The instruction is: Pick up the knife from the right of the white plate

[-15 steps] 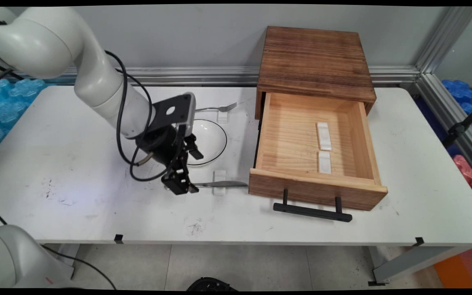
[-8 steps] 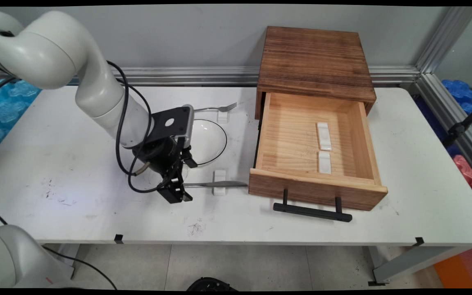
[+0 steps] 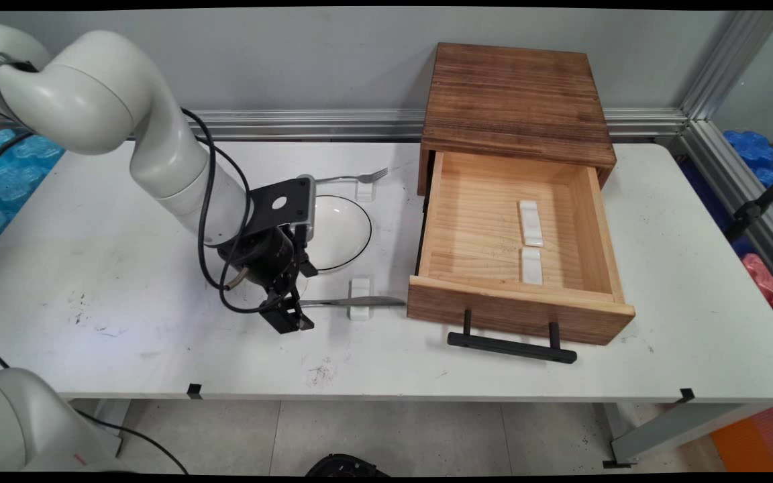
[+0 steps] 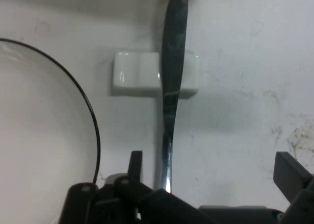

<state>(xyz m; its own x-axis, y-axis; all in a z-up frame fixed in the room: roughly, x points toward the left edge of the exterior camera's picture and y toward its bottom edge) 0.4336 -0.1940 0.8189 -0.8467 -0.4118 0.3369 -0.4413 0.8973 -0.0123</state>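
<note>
black gripper [image 3: 287,315] low over the white surface [image 3: 125,282], released, fingers straddling a steel knife [image 4: 172,87] handle, blade on a white rest [image 4: 132,74], plate [image 3: 343,231] beside

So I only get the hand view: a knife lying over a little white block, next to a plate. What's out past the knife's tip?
Observer: The knife points at a wooden drawer that is pulled open from a dark wooden box. The tip is close to the drawer's front corner.
Operator: Is there anything inside it?
Observer: Two small white rests, like the block under your knife, lie end to end on the drawer's floor.
</note>
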